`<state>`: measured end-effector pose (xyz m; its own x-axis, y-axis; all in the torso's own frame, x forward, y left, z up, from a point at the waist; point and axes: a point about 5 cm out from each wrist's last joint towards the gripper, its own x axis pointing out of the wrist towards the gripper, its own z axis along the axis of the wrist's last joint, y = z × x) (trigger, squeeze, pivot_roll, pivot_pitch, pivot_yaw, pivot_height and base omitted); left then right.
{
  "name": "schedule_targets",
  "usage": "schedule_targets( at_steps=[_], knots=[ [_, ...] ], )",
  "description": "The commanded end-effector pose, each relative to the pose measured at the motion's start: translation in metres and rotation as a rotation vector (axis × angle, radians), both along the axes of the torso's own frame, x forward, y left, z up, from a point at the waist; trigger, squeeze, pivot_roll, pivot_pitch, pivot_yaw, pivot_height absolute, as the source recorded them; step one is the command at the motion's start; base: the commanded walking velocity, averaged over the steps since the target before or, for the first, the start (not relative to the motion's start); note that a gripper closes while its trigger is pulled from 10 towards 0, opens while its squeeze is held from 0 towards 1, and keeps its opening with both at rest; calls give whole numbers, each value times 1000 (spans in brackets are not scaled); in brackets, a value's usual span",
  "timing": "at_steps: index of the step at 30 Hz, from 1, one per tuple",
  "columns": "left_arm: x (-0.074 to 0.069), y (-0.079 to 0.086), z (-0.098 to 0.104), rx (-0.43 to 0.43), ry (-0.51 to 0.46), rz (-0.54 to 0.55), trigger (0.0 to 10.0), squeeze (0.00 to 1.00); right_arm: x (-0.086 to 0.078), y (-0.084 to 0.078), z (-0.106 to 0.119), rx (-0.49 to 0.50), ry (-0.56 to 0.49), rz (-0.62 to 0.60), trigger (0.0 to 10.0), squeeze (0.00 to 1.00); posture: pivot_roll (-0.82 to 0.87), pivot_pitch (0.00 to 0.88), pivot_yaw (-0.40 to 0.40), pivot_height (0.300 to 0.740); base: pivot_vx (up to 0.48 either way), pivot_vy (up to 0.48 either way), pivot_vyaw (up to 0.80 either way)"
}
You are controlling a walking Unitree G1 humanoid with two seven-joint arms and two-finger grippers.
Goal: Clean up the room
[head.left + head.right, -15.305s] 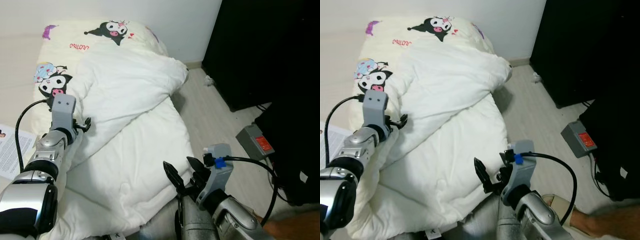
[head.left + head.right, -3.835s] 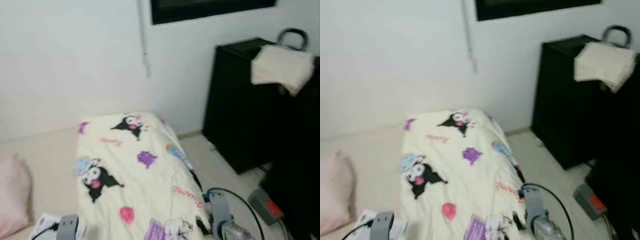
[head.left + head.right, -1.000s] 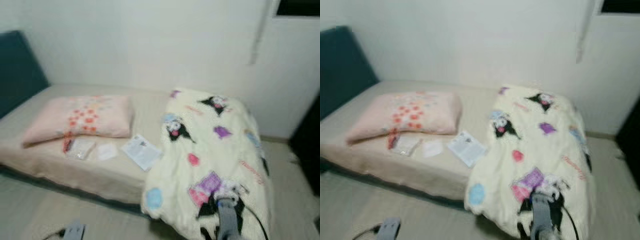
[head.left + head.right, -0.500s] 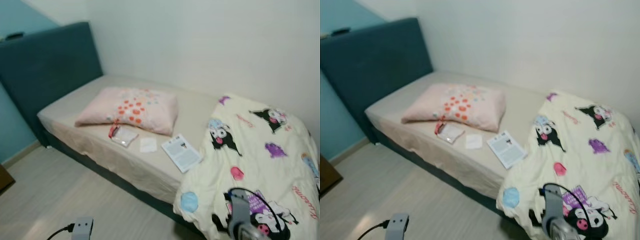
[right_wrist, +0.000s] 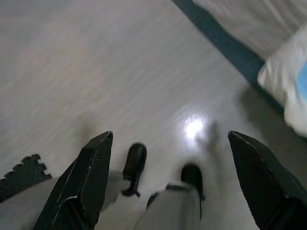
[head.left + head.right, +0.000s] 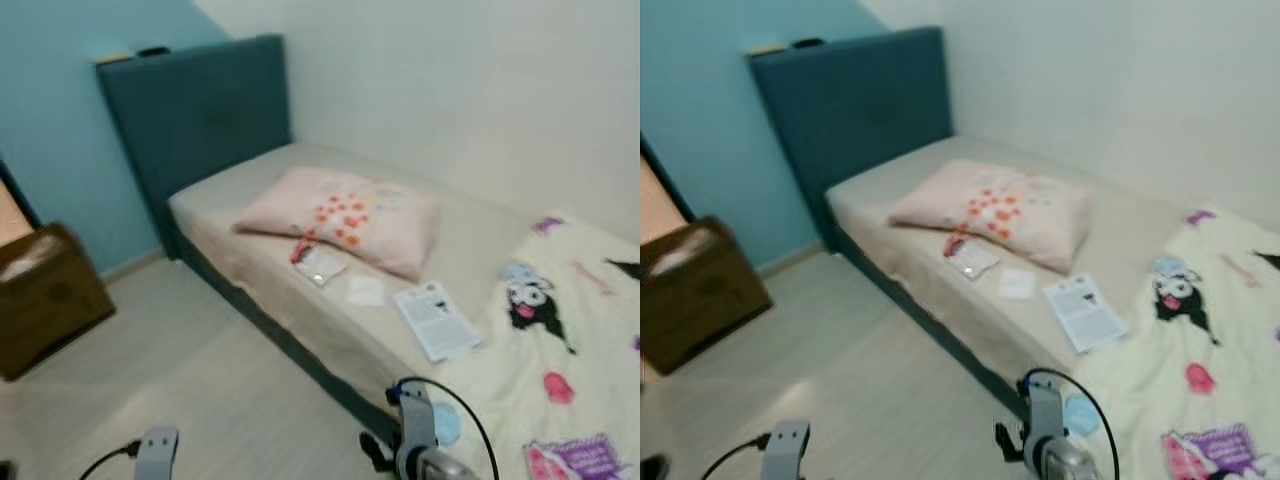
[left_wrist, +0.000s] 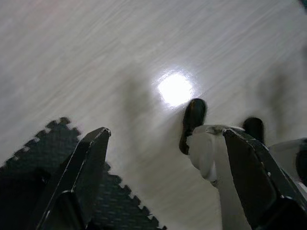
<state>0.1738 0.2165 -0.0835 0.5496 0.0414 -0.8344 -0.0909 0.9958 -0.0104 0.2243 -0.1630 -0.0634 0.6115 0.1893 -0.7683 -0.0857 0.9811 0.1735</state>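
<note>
A bed (image 6: 232, 195) with a dark blue headboard (image 6: 200, 115) runs along the white wall. On it lie a pink pillow (image 6: 345, 213) with red dots, a clear packet (image 6: 320, 264) with a red tab, a small white paper (image 6: 366, 292) and a printed leaflet (image 6: 436, 320). A cream cartoon-print duvet (image 6: 575, 365) covers the foot end at the right. Both arms hang low over the floor. My left gripper (image 7: 165, 134) is open with nothing between its fingers. My right gripper (image 5: 170, 136) is open too, near the bed's edge.
A brown wooden box (image 6: 48, 300) stands on the pale wood floor (image 6: 200, 385) at the left, against the light blue wall. A black foam mat (image 7: 43, 160) lies under the left gripper. My own black feet (image 5: 134, 167) stand on the floor below the grippers.
The camera has swung left: the headboard, blue wall and wooden box have come into view and the duvet has slid to the right edge. Both grippers stay low and open.
</note>
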Motion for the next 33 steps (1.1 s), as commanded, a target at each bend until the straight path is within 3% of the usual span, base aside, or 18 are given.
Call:
schedule_targets(
  at_steps=[1,27,33],
  knots=[
    [-3,3,-1,11,11,-17,10000,0,2,2,1,23,1,-28,10000,0,-121,0,-7,740,390,0,0],
    [-4,7,0,11,10,-32,10000,0,9,3,5,3,-22,-27,10000,0,-99,0,-9,740,459,0,0],
    [-3,8,1,15,9,-40,10000,0,10,4,6,-5,-16,-7,10000,0,-97,0,-6,740,480,0,-715]
  ],
)
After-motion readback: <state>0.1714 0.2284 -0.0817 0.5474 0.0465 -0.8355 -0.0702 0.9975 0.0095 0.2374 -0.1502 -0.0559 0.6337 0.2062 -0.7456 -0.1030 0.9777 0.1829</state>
